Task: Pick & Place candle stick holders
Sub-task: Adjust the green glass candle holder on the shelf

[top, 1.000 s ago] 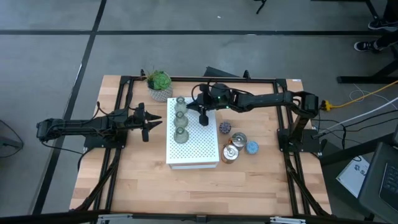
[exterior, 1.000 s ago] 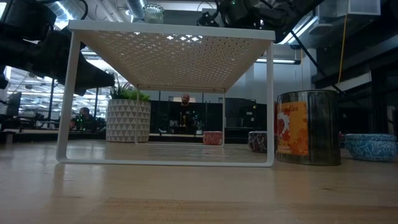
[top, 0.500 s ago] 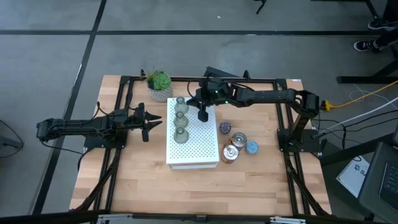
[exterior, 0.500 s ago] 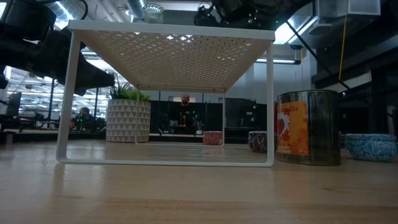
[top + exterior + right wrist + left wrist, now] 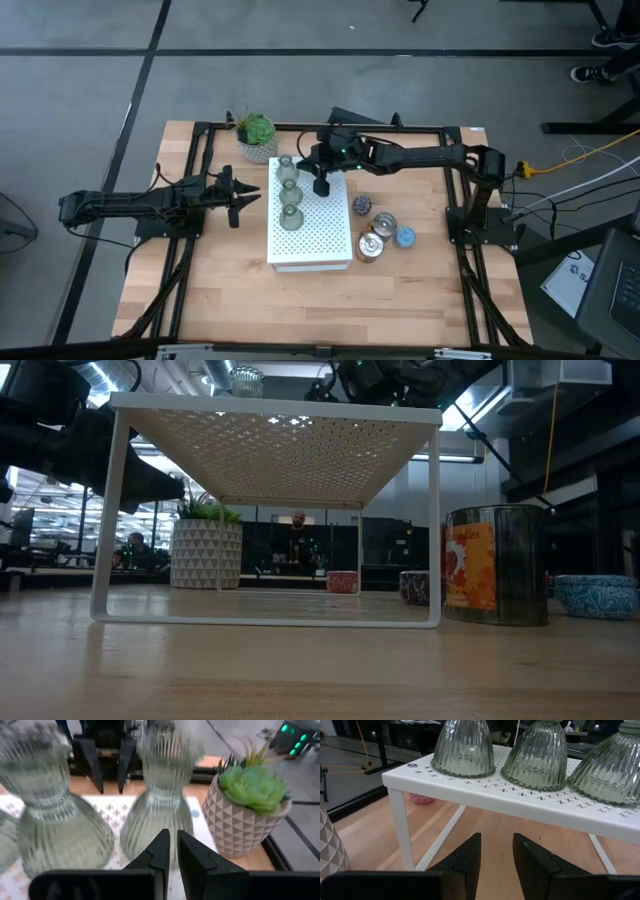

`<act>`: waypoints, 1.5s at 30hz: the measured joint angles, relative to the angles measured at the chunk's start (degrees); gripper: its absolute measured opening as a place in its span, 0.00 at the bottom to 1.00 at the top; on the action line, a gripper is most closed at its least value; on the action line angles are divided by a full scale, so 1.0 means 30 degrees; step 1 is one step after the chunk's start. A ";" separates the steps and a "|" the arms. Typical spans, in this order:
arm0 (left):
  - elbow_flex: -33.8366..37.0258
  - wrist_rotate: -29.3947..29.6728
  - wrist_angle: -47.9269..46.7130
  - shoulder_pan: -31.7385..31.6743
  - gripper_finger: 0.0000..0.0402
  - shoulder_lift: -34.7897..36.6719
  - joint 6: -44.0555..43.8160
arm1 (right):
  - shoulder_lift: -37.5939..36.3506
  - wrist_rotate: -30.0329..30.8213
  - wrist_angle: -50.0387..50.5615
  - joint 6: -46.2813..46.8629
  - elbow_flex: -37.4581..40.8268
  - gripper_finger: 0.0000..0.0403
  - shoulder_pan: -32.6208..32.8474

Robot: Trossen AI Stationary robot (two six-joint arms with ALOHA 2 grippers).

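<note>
Three olive-green ribbed glass holders [image 5: 290, 187] stand in a row on their bases on the white perforated box [image 5: 312, 235]. They also show in the left wrist view [image 5: 540, 755]. My right gripper [image 5: 320, 180] is shut and hovers over the box's far part, its tips [image 5: 173, 847] right in front of the far green holder [image 5: 157, 815]. My left gripper [image 5: 238, 198] is open and waits level at the box's left side [image 5: 496, 852]. A purple holder [image 5: 361, 204], two silvery ones [image 5: 384, 223] and a blue one [image 5: 405, 237] stand right of the box. A pink one [image 5: 342, 581] sits beyond its far right corner. My right gripper's shut fingertips [image 5: 162, 845] stand level at the lower body of the far green holder [image 5: 150, 832], coming from the table's right. I cannot tell whether they touch it. The holder stands upright on the box.
A green plant in a white patterned pot [image 5: 257, 135] stands at the box's far left corner, close to the far green holder. A silvery tin with an orange label [image 5: 495, 565] stands right of the box. Bare wood lies toward the near edge [image 5: 320, 310].
My right gripper has gone a little toward the table's left and far edges, above the box, closer to the far green holder. My left arm has kept still.
</note>
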State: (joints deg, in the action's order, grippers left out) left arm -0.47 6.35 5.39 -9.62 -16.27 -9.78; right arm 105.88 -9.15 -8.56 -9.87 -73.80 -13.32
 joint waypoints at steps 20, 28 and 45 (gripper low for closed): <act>-0.0003 0.0000 -0.0002 0.0011 0.27 0.0000 0.0000 | -0.0960 -0.0160 0.4605 0.0438 0.0000 0.10 0.1730; 0.0000 0.0000 0.0000 0.0011 0.27 0.0000 0.0000 | -0.0974 0.0979 0.2688 -0.0149 0.0000 0.10 0.2879; 0.0000 0.0000 -0.0005 0.0011 0.27 0.0000 0.0000 | -0.1820 0.0214 0.4328 0.1011 0.0022 0.09 0.3249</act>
State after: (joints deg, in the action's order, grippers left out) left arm -0.47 6.35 5.37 -9.58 -16.27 -9.78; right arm 100.42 -8.51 4.43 -6.84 -73.73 -3.57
